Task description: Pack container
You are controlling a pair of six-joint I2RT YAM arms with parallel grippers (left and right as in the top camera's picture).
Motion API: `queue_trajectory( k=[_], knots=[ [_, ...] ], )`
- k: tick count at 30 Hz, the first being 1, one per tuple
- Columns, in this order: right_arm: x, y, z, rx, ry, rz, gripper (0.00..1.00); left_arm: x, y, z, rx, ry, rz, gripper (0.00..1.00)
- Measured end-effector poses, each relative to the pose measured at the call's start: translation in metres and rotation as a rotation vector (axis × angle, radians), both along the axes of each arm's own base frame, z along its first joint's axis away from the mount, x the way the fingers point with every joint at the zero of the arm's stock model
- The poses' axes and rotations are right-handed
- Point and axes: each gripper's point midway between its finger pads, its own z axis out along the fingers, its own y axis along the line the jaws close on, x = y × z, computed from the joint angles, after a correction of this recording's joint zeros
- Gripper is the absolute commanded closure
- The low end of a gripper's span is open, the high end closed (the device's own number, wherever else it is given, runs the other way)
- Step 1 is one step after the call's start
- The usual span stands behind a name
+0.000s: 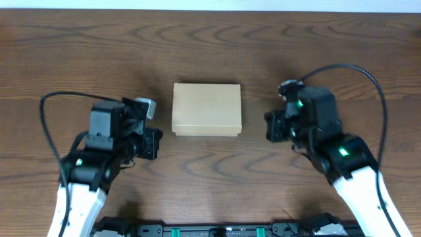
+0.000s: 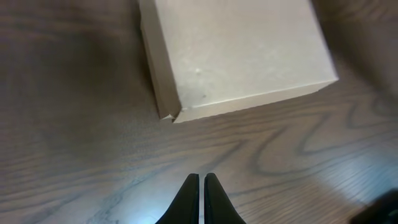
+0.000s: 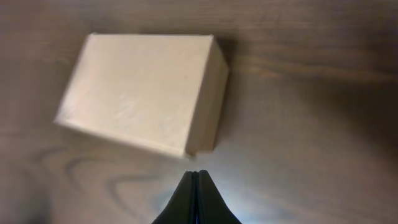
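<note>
Seemingly closed container on wooden table

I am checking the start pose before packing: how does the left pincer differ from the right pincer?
The left pincer sits left of the container; the right pincer sits on its right. The left pincer's tips show a thin slit; the right pincer's tips meet flush. Both are shut, empty, not touching the container.

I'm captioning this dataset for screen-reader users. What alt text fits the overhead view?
A closed tan cardboard container sits in the middle of a dark wooden table. The left gripper and right gripper flank it, both shut, empty and not touching it.
</note>
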Motion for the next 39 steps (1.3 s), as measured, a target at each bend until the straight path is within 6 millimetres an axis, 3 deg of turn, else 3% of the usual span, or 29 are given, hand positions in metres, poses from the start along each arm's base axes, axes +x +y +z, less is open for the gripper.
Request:
queue_trajectory(
  k=[1,2,3,7,13,34,39],
  knots=[
    [-0.007,0.000,0.005,0.012,-0.005,0.010,0.63,-0.002,0.000,0.004,-0.002,-0.015,0.000,0.76],
    [-0.015,0.000,0.010,0.027,-0.007,0.020,0.30,-0.004,0.001,0.009,-0.002,-0.039,-0.003,0.57],
    [-0.023,0.001,0.013,0.035,-0.006,0.036,0.01,-0.004,0.001,0.014,-0.003,-0.060,-0.003,0.05],
    [-0.048,0.000,0.020,0.061,0.016,0.066,0.01,-0.003,0.002,0.025,-0.007,-0.119,-0.004,0.05],
    [-0.069,-0.004,0.012,0.055,0.083,0.079,0.01,-0.007,0.002,0.019,0.000,-0.088,-0.006,0.05],
    [-0.071,-0.003,0.009,0.056,0.108,0.085,0.01,-0.008,0.002,0.017,0.002,-0.077,-0.007,0.05],
    [-0.071,-0.003,0.009,0.056,0.108,0.086,0.01,-0.001,0.020,0.012,0.104,-0.100,0.045,0.05]
  ],
)
